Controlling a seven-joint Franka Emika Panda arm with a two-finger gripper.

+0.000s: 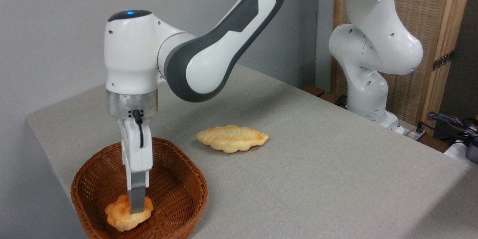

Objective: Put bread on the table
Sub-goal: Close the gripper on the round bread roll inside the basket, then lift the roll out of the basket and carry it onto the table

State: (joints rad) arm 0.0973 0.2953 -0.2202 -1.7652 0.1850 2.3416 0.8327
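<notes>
The bread (118, 216), a small golden knotted bun, lies inside the brown wicker basket (185, 164) at the front left of the table (321, 171). My gripper (137, 209) points straight down into the basket, and its fingertips are at the bun's top middle. I see the gripper edge-on, so one grey finger (137, 196) covers the other and the gap between them is hidden. The finger's tip overlaps the bun and seems to touch it.
A longer, paler braided loaf (232, 139) lies on the table just behind and right of the basket. The arm's base (368, 97) stands at the table's far right edge. Cables and equipment (453, 125) sit beyond the right edge.
</notes>
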